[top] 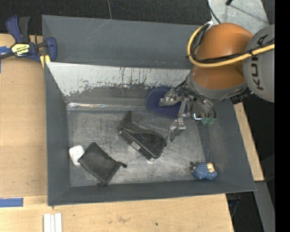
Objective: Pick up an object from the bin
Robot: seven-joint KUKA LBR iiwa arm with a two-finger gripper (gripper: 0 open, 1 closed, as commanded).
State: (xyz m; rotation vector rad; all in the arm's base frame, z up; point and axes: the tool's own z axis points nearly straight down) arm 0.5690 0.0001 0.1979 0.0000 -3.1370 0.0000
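Observation:
My gripper (176,129) hangs under the orange wrist cover, right of the bin's middle, nothing visibly in it. Its tip is just right of a flat black curved object (144,140) lying on the bin floor. A dark blue rounded thing (158,102) lies behind the gripper against the back wall, partly hidden by the gripper's body.
A black flat pouch (99,163) lies at the front left with a small white piece (76,153) beside it. A small blue and yellow toy (203,170) sits in the front right corner. The arm enters from the right.

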